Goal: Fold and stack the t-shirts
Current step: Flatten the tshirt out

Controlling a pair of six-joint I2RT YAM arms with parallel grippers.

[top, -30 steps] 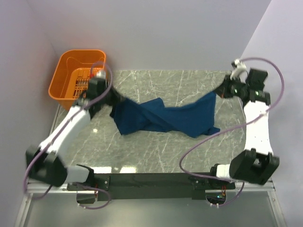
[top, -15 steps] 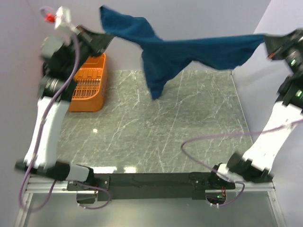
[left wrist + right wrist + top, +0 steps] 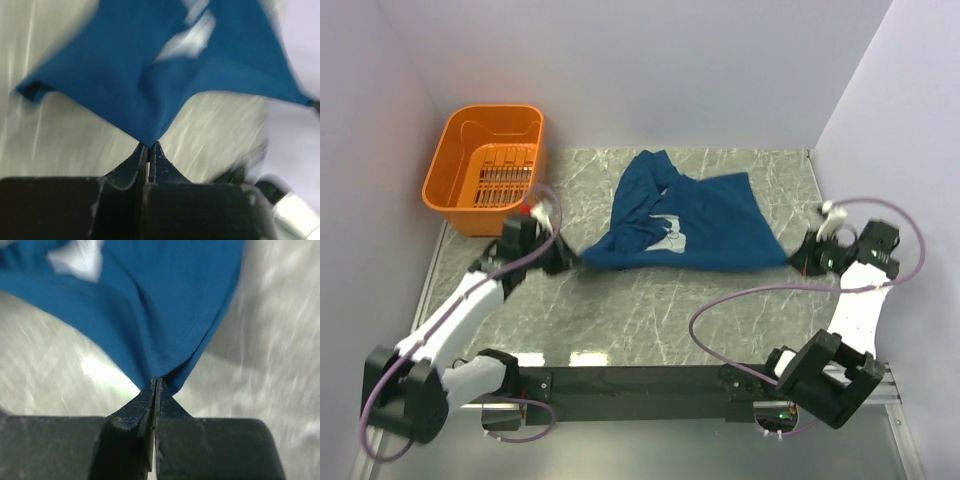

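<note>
**Shirt brought down from mid-air toward the table**

Half a second ago both arms held the t-shirt (image 3: 690, 225) stretched high above the table (image 3: 650, 320). Now both arms are lower but still hold the near edge in the air, and the garment is over the marble surface, toward the far half, between the two grippers. It is only partly spread. The right portion is fairly flat, while the left portion is bunched and folded over itself. The pale chest print (image 3: 669, 233) shows near the middle. The orange basket (image 3: 485, 170) stands apart at the far left corner.

**Gripper state.** The left gripper (image 3: 148, 146) has its jaws closed tight on a pinched point of fabric at the near left edge of the shirt. The right gripper (image 3: 156, 381) is likewise clamped on a point at the near right edge. Both wrist views are blurred, so we cannot tell which hem or seam each one holds.

**Handling.** We judge the cotton to be light, limp and not fragile. It will sag, twist and drag rather than keep a shape. We recommend pinching at corners or along a hem, with tension between the two holds so the panel lies flat. The bunched left side likely needs smoothing before the first fold.
</note>
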